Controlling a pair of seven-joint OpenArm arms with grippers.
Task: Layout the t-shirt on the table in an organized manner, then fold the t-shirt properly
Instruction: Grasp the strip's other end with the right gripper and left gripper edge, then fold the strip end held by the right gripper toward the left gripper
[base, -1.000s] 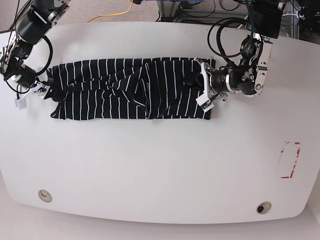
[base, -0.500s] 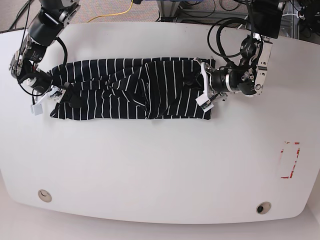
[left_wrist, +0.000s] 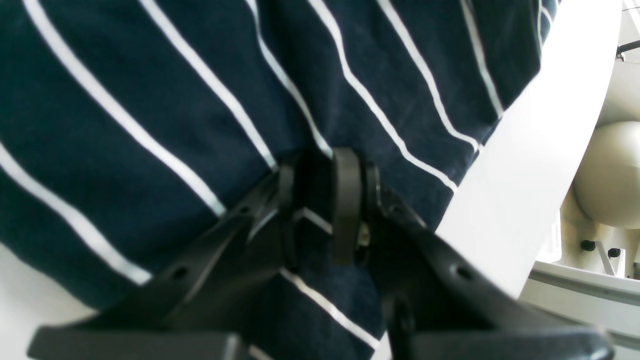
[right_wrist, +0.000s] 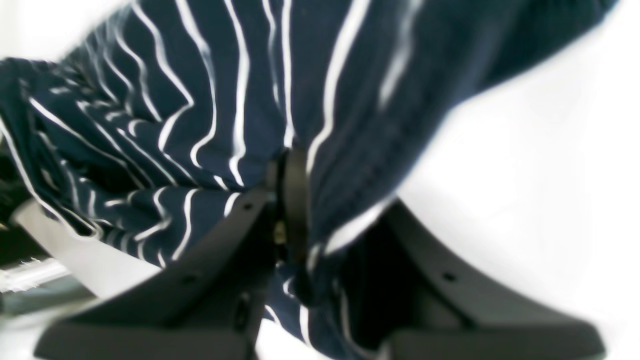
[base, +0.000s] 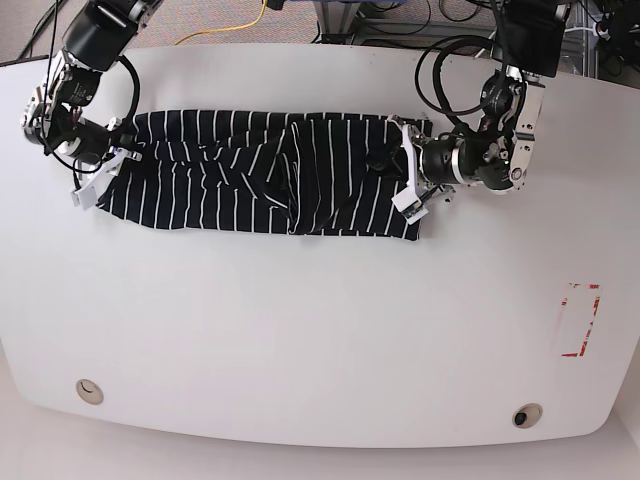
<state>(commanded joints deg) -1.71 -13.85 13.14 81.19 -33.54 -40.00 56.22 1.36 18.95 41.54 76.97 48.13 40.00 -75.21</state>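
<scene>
Left gripper (left_wrist: 320, 220) clamped on t-shirt (base: 260, 175) edge; right gripper (right_wrist: 295, 210) pinching opposite end. Stretched in band across far half of table (base: 320, 330), middle wrinkled. Risk: uneven pull slipping fabric, bunching folds.

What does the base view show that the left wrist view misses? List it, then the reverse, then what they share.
Base only: the whole t-shirt stretched in a long band between both arms, the right end effector at its other end, the red outline mark and two round holes.

Left wrist only: close up, the left end effector with its fingers pinched on a fold of striped fabric beside the shirt's edge.

Both: the striped t-shirt, the white table and the left end effector gripping the shirt.
</scene>
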